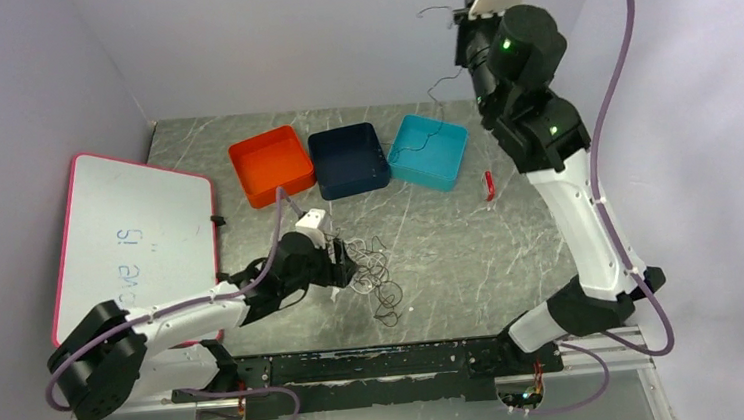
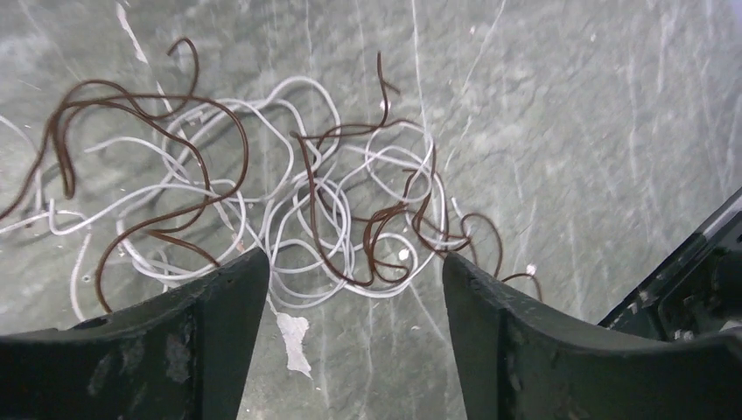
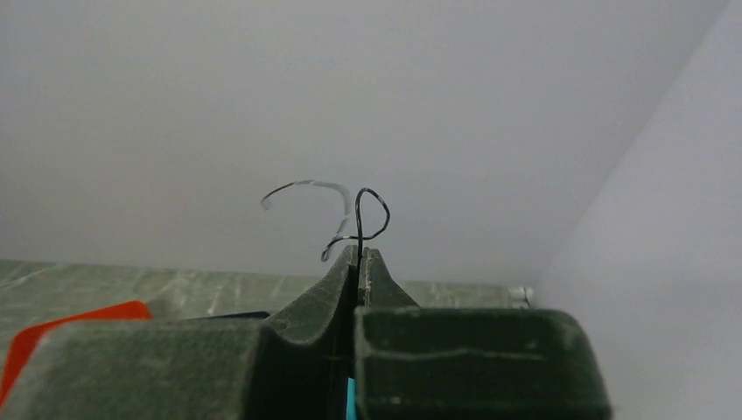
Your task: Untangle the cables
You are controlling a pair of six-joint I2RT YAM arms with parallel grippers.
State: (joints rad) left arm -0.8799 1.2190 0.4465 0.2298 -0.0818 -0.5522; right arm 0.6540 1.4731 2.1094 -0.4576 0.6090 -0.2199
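cables (image 1: pixel 373 275): centre of frame, below bins
bins (image 1: pixel 348 162): row, upper centre
board (image 1: pixel 130 239): left of bins

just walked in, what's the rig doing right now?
Mid-untangle. The right gripper is raised high at the back, its fingers shut on a thin black cable whose lower end seems to trail into the teal bin. The left gripper is open and low over the tangle of white and brown cables on the table, not gripping anything. So one cable is lifted clear and the rest is still looped together.
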